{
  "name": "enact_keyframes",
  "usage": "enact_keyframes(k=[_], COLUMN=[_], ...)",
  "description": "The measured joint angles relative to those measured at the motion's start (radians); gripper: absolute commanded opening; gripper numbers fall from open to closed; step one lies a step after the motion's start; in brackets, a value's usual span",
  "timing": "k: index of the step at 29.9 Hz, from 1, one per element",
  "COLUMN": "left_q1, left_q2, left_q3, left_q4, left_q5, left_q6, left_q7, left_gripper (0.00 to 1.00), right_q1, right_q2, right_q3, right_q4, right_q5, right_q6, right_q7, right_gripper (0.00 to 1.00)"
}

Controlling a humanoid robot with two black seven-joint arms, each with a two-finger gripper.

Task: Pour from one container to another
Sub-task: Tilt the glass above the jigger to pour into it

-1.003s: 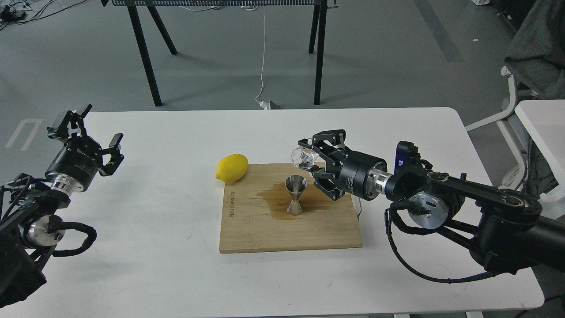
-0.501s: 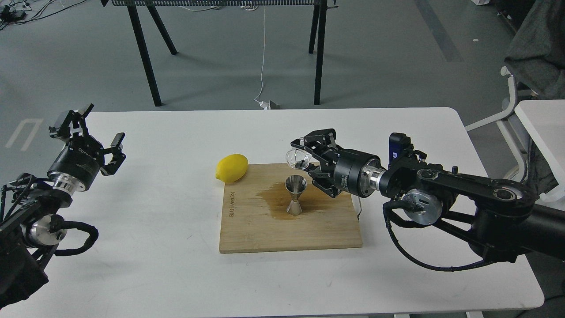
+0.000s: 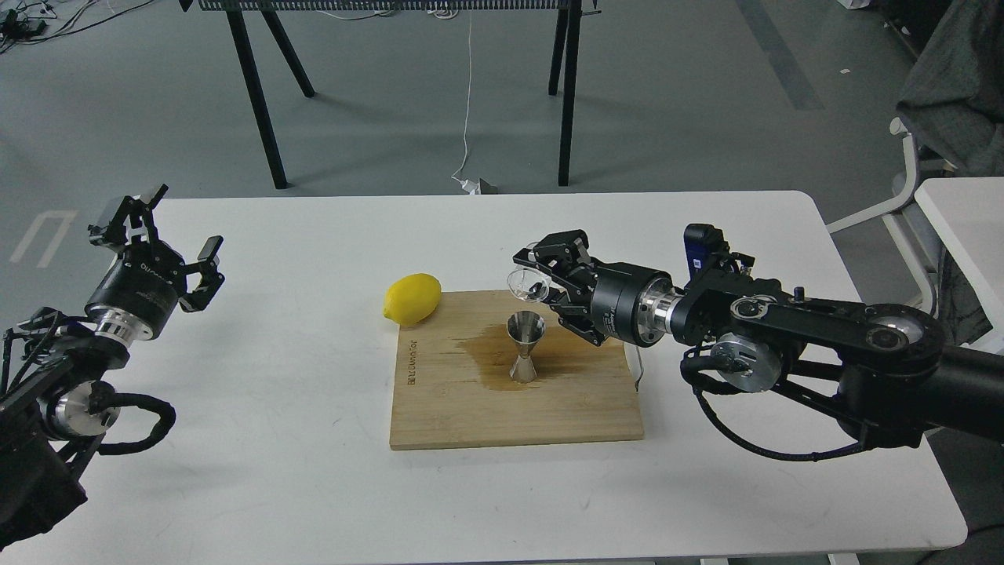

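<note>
The right gripper [image 3: 541,276] clamps the small glass cup [image 3: 524,284], tipped on its side just above the steel jigger [image 3: 525,345], which stands upright on a wet patch of the wooden board [image 3: 510,408]. A lemon [image 3: 412,299] touches the board's far left corner. The left gripper [image 3: 161,235] hangs spread over the white surface [image 3: 274,439]

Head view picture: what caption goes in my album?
Right pincer tips a clear glass cup over a steel jigger on a stained board.

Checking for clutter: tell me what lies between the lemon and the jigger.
In the head view, only bare cutting board and part of its dark wet stain lie between the lemon and the jigger.
</note>
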State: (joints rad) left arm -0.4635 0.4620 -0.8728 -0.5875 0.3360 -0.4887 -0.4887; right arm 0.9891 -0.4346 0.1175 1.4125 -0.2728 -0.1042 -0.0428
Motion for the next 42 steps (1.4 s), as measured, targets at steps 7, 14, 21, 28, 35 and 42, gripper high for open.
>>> enact_keyframes(k=[7, 14, 21, 28, 35, 42], left_q1=[0.000, 0.000, 0.000, 0.000, 0.000, 0.000], left_q2=[-0.003, -0.003, -0.003, -0.003, -0.004, -0.004], left_q3=[0.000, -0.001, -0.002, -0.002, -0.002, -0.002], left_q4=[0.000, 0.011, 0.014, 0.014, 0.014, 0.014], left_q5=[0.000, -0.001, -0.002, -0.002, -0.002, -0.002], left_q6=[0.000, 0.000, 0.000, 0.000, 0.000, 0.000], left_q7=[0.000, 0.000, 0.000, 0.000, 0.000, 0.000], left_gripper=[0.99, 0.99, 0.99, 0.99, 0.99, 0.99], right_q1=[0.035, 0.043, 0.050, 0.065, 0.088, 0.095], right_q2=[0.014, 0.026, 0.028, 0.027, 0.028, 0.028], right_q3=[-0.041, -0.060, -0.087, -0.116, -0.144, -0.148], right_q4=[-0.011, -0.012, -0.011, -0.010, -0.010, -0.010], right_q5=[0.000, -0.003, -0.029, -0.049, -0.063, -0.070], right_q6=[0.001, 0.002, 0.004, 0.004, 0.005, 0.005], right_q7=[0.000, 0.000, 0.000, 0.000, 0.000, 0.000], right_gripper=[0.38, 0.38, 0.38, 0.38, 0.38, 0.38])
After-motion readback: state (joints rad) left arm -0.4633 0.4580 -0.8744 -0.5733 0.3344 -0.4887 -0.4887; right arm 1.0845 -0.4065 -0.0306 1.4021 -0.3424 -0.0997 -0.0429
